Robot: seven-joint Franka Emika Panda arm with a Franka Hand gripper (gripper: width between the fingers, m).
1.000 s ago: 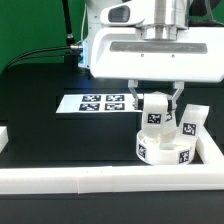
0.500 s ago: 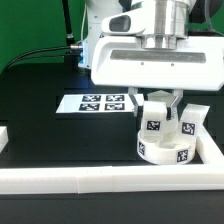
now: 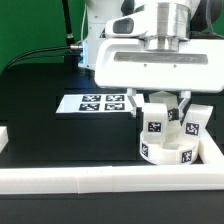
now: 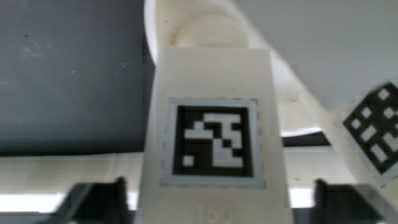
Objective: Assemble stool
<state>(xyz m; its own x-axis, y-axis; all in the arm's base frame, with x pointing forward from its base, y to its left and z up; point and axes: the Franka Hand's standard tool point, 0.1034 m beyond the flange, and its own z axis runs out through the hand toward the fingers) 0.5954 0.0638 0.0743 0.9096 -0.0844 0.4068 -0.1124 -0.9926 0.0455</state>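
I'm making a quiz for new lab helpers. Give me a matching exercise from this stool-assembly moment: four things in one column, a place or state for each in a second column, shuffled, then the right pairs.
Things:
1. seat
2. leg block
3. marker board
4. gripper

Places or states:
A. lies flat on the black table
B. stands upright on the ring
C. jaws apart either side of the block
D. sits in the corner of the white rails

Pairs: 1-D, 2-B, 3-A, 4-C

Matt white plastic seat (image 3: 166, 150) and leg block (image 4: 217, 150), smooth-faced.
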